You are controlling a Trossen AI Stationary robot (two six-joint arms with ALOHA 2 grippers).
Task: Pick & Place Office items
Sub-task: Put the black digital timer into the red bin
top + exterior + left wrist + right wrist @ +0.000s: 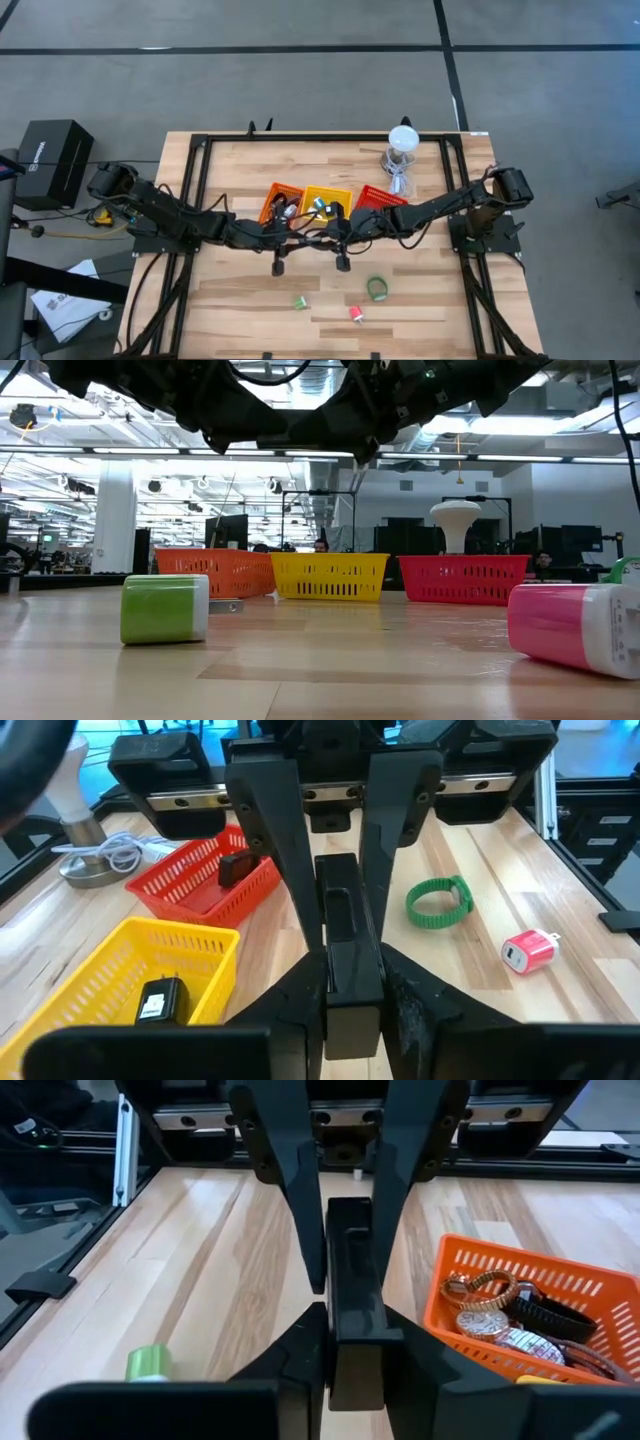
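A black oblong piece [345, 910] hangs in the air between my two grippers, which meet tip to tip over the table's middle [310, 238], in front of the yellow basket [326, 200]. My left gripper [353, 965] comes from the left and my right gripper [355, 1320] from the right, both shut on it. On the near half of the table lie a green piece [301, 302], a pink piece [356, 314] and a green ring [377, 289]. They also show as the green piece [148, 1363], the pink piece [527, 952] and the green ring [440, 903]. My left gripper pinches the black piece at its left end [352, 995] between its two fingers, level, from the table's left, fingers along the piece. The piece is lifted clear and lies about level. My right gripper pinches the other end [355, 1355] the same way, level, from the table's right.
Three mesh baskets stand in a row behind the grippers. The orange basket [281, 203] holds watches [490, 1305], the yellow basket [60, 1020] a black charger [160, 1002], and the red basket [160, 895] a black piece [238, 868]. A lamp with a white bulb on a metal base and a white cable stands farther back.
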